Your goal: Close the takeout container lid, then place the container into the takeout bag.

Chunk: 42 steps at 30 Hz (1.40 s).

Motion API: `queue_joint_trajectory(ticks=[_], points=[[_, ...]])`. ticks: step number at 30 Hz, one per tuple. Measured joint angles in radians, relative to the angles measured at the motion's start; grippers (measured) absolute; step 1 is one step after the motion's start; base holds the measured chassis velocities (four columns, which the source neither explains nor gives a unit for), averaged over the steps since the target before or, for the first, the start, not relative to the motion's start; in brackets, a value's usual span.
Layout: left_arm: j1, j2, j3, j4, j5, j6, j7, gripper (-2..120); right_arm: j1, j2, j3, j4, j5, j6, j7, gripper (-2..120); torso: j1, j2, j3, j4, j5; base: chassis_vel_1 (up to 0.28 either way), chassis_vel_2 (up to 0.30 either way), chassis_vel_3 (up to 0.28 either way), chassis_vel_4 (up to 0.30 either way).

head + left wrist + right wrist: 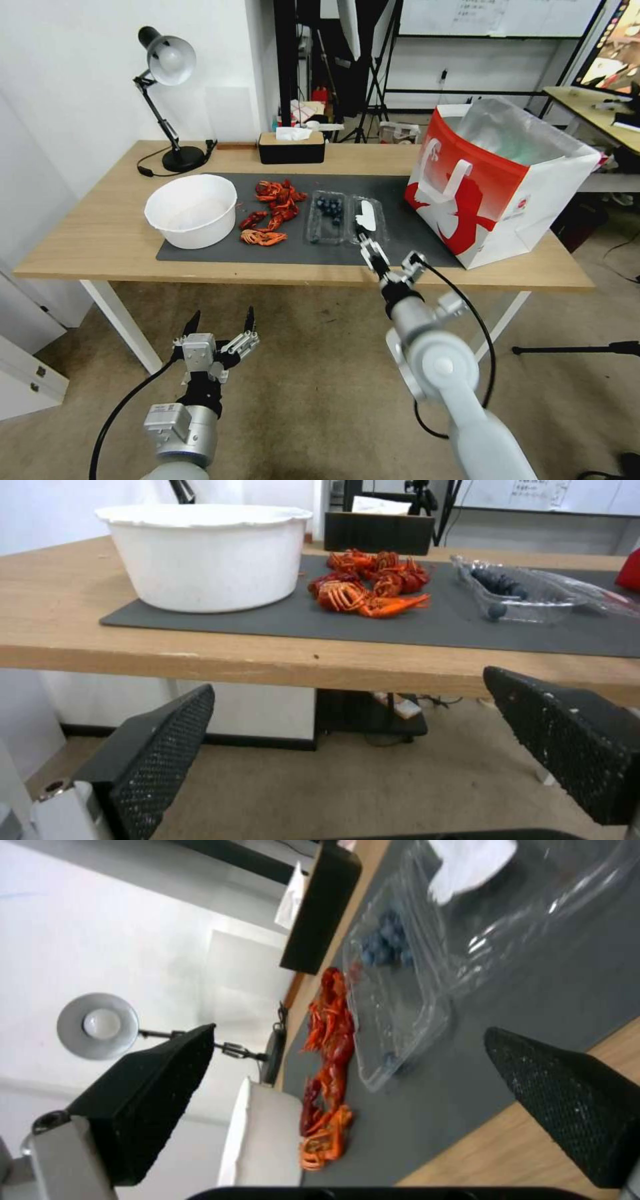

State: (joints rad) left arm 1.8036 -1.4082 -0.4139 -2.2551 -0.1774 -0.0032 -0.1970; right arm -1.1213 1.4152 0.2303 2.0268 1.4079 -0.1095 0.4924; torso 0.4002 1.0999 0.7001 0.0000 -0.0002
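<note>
the takeout container (326,217) is lying open on the dark mat (200,253) near the middle of the table (80,247), closer to the front edge than the back, with the lid (371,217) folded flat beside it on the side toward the takeout bag (497,180). so neither step looks done yet: the lid is not closed and the container is not in the bag.

the container is thin, clear, glossy plastic, a shallow rounded rectangle holding a small cluster of dark blueberries (329,207); the lid is the same clear shell with a white sticker. the right gripper (365,233) is reaching over the front edge of the table just at the near end of the lid, its black textured fingers spread apart and holding nothing; i cannot tell whether it is touching the plastic.

the bag is standing open toward the table's right end, stiff red-and-white paper with flat white handles and a crinkled silvery lining. a pile of glossy red crayfish (272,212) and a round white bowl (191,210) are sitting further left on the mat. the left gripper (222,328) is waiting below the front edge, fingers wide apart.
</note>
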Motion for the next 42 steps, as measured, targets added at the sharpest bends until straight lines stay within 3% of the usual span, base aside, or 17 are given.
queue_joint_trajectory(ticks=[18,42], points=[[0.006,-0.003,-0.001,0.001,0.007,0.000,-0.005,100,0.086,0.088,0.011,-0.127,0.041,0.014,0.045,100,0.000,0.000,0.000,0.0000,0.0002,0.000,0.000,0.000,0.000],[0.014,0.003,-0.003,0.002,0.006,-0.009,-0.009,100,0.148,0.085,0.054,-0.214,0.049,0.018,0.064,100,0.000,0.000,0.000,0.0000,0.0002,0.000,0.000,0.000,0.000]])
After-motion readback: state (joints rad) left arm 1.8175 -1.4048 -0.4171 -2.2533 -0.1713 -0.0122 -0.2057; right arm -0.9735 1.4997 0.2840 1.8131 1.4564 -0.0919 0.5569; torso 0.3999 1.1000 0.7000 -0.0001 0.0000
